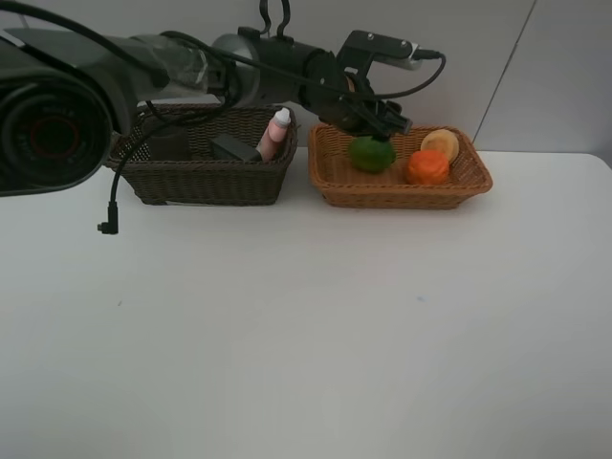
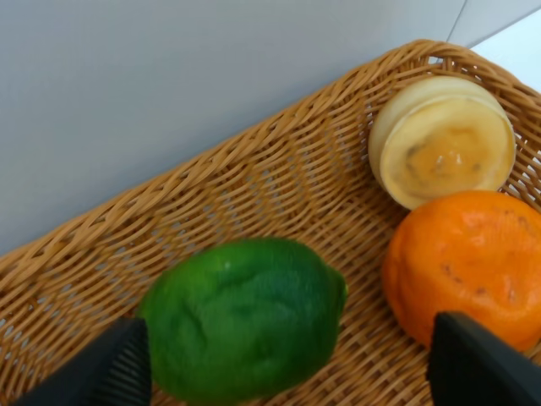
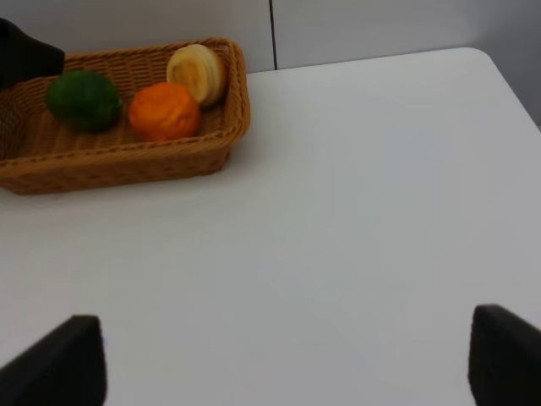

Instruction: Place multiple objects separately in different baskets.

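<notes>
1. Fruit fills the shallow light orange-tan wicker basket (image 1: 330, 186): a round green fruit (image 1: 372, 154) lies at its middle, a bright orange (image 1: 427, 167) just beside it, and a pale yellowish peach-like fruit (image 1: 441, 144) at the far corner.
2. The left gripper (image 2: 287, 364) hovers directly over the green fruit, fingers spread wide to either side and closed on nothing; whether they touch the fruit cannot be told.
3. This looks like the final drop, just completed, and the task seems nearly finished.
4. The next move calls for lifting the left arm straight up and back, clear of the basket's rim.
5. The deep dark brown wicker basket (image 1: 206, 182) stands just beside the tan one and holds an upright pink bottle with a white cap (image 1: 274, 135) and a dark rectangular block (image 1: 234, 148); a cup is not clearly visible there.
6. The right gripper (image 3: 287, 359) hangs over the bare white table (image 1: 306, 335), well apart from both baskets, fingers wide apart and empty.
7. A loose black cable (image 1: 112, 206) dangles from the left arm near the dark basket and could catch its edge.
</notes>
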`<state>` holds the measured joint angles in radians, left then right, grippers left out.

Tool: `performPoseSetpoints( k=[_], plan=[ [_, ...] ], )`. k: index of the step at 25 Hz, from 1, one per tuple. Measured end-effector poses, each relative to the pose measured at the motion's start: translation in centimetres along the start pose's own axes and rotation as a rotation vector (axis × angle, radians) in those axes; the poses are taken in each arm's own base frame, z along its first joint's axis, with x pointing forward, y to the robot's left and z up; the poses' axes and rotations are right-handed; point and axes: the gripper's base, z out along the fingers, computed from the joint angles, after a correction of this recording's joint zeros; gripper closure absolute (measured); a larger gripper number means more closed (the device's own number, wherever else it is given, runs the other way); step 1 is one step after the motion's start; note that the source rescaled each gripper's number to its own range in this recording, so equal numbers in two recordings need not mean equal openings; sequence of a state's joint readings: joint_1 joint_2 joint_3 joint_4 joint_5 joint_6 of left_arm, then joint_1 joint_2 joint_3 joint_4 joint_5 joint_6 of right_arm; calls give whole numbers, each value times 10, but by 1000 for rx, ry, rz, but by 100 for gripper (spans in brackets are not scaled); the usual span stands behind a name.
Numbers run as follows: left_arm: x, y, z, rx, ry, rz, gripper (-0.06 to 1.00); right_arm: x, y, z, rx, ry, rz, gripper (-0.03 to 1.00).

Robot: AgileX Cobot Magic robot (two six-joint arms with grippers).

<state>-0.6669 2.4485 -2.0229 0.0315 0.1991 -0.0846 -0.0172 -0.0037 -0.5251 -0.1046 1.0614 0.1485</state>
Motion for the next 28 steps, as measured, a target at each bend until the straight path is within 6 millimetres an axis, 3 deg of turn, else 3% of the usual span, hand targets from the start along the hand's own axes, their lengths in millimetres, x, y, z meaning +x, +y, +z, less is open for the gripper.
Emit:
performPoseSetpoints(
  k=[9,17,28],
  plan=[
    [1,-4,-14,1,137,117,9,0,0,0,0,0,0,2],
    [-32,-12,-78,16,271,213,9,0,0,0,0,0,0,2],
    [-49,-7,-149,-11,477,244,9,0,0,0,0,0,0,2]
  ],
)
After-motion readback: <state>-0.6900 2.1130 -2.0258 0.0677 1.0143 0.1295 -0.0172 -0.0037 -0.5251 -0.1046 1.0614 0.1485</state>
